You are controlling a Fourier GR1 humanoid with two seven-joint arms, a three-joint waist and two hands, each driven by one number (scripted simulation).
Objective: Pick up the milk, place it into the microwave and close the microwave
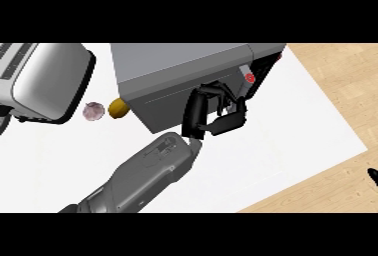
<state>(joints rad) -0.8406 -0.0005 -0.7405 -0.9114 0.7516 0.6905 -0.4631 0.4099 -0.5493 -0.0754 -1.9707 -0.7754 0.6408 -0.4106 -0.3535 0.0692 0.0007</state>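
The grey microwave point(184, 70) stands at the back middle of the white counter, seen from above, with a red button point(249, 77) on its front right panel. My left hand point(198, 116) comes in from the lower left and lies against the microwave's front face. Its fingers point(230, 119) are relaxed and slightly bent, with nothing between them. No milk shows anywhere; the hand and the microwave's body hide the front opening. Only a black tip of my right hand point(373, 176) shows at the right edge.
A white and black appliance point(44, 80) fills the back left. A pink-white bulb point(94, 111) and a yellow fruit point(118, 108) lie between it and the microwave. The white counter point(280, 150) ends in wood flooring point(339, 75) at the right and front right.
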